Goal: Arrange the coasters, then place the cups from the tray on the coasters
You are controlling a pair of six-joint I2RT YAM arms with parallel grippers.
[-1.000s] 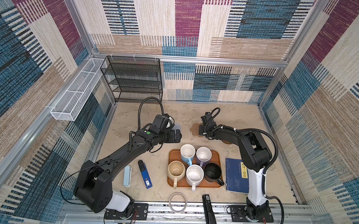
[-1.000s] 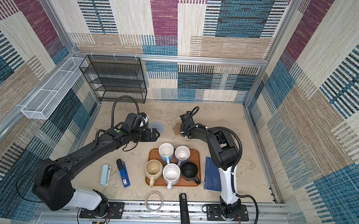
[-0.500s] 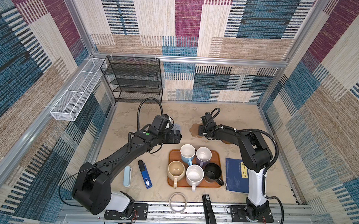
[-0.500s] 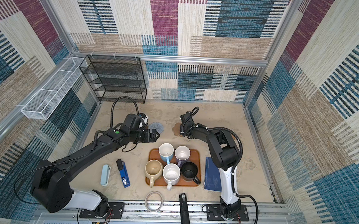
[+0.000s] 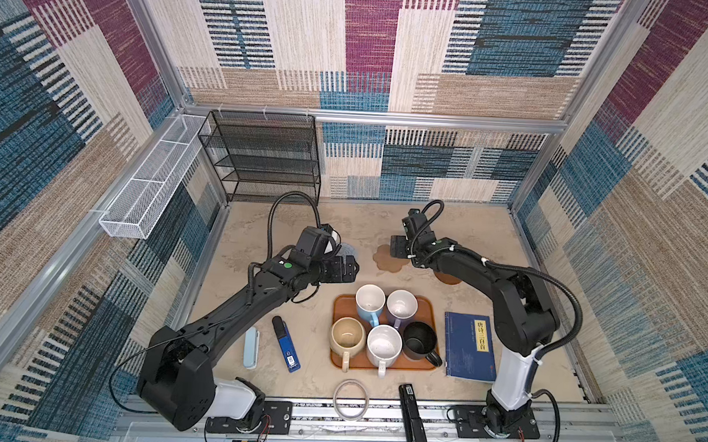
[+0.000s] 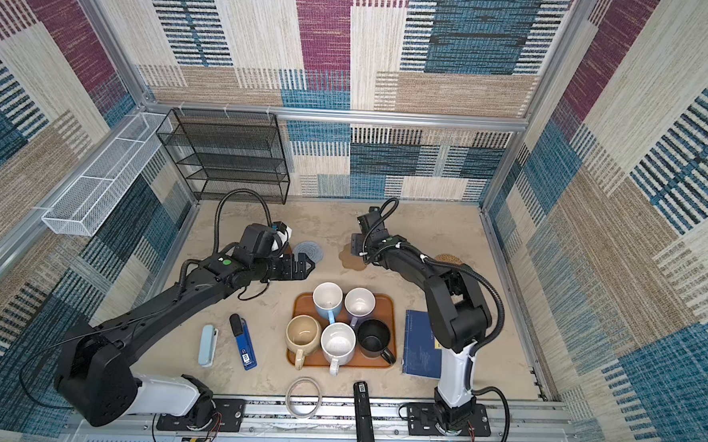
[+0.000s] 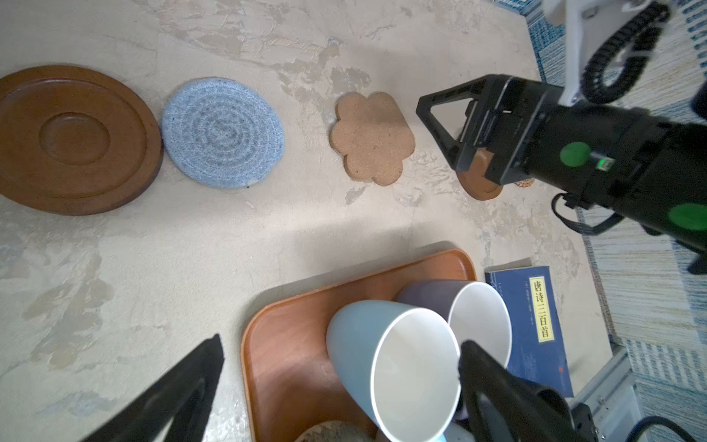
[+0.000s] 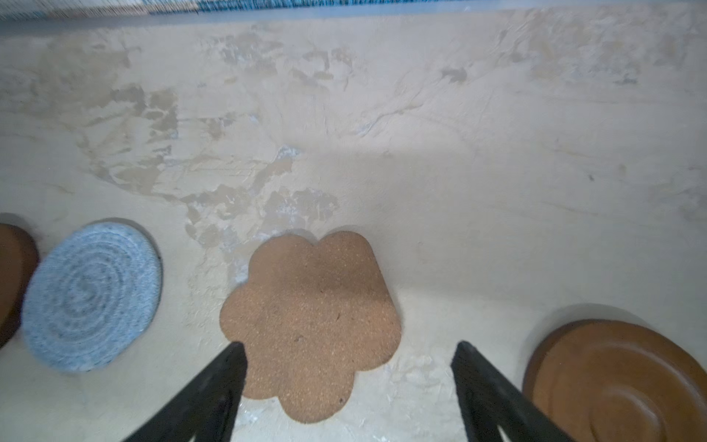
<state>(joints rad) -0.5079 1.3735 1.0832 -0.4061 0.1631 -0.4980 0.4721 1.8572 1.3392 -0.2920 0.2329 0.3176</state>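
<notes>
1. Currently, the tan flower coaster (image 8: 310, 325) is seen lying flat on the table (image 8: 459, 134), between the blue-grey woven coaster (image 8: 92, 296) and a dark brown wooden disc (image 8: 619, 382), apart from both.
2. A second brown disc (image 7: 76, 139) is set on the woven coaster's other side, their edges almost touching. In a top view, a rattan coaster (image 6: 449, 259) is partly seen just beyond the right arm (image 6: 416, 271).
3. All five cups are kept upright on the tray (image 5: 341, 308). The light blue cup (image 5: 369, 302) and lavender cup (image 5: 402, 305) are at its far side. The beige cup (image 5: 347, 334), speckled white cup (image 5: 384, 345) and black cup (image 5: 419, 341) are at its near side.
4. The right gripper (image 8: 350, 344) is held over the flower coaster with its jaws spread wide, and nothing is clamped.
5. The left gripper (image 7: 340, 340) is likewise spread wide and empty, and is held near the tray's far left corner, by the light blue cup.
6. A dark blue book (image 5: 468, 346) is laid just right of the tray, and a clear ring (image 5: 350, 400) lies in front of the tray.
</notes>
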